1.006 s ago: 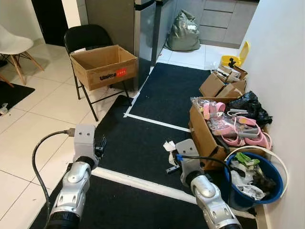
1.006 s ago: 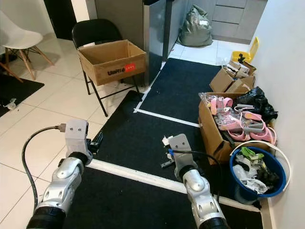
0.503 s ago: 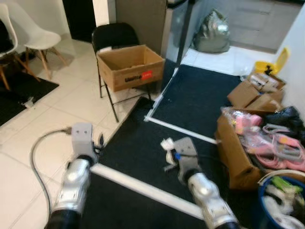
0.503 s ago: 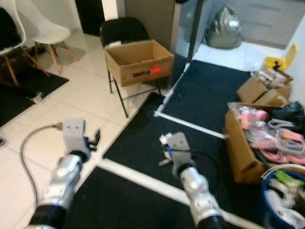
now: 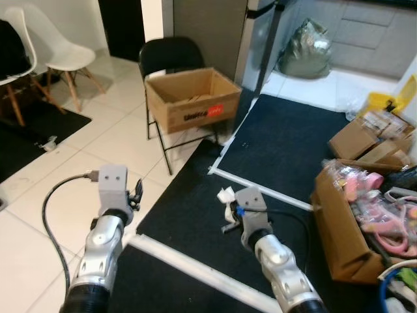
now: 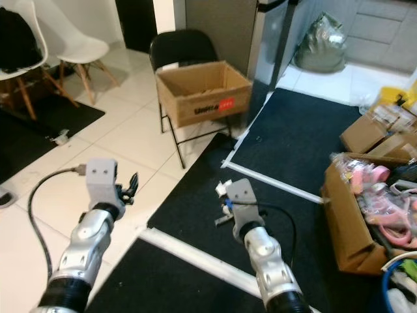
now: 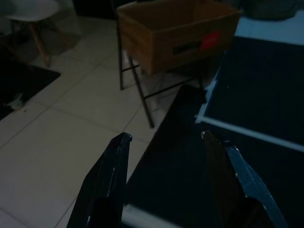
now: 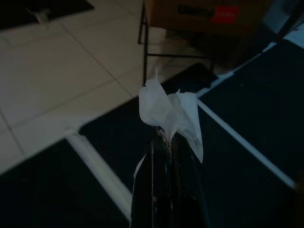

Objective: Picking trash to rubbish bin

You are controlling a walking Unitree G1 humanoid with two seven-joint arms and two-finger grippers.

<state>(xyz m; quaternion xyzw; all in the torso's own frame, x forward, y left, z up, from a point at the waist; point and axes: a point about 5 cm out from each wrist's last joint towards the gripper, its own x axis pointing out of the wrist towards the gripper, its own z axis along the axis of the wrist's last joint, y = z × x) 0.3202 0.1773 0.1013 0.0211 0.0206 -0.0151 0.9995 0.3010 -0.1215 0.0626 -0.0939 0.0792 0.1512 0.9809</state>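
Right claw (image 8: 167, 137) clamped tight on a crumpled white tissue (image 8: 168, 114) above the black mat (image 5: 287, 140), left claw (image 7: 166, 142) spread apart, cardboard box (image 5: 192, 98) ahead on the chair (image 5: 171, 55).

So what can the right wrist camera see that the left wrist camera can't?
The right wrist view has the right gripper pinching a crumpled white tissue. The left wrist view has the left gripper open and holding nothing. Both look toward the cardboard box on the black folding chair, the white tiles and the black mat.
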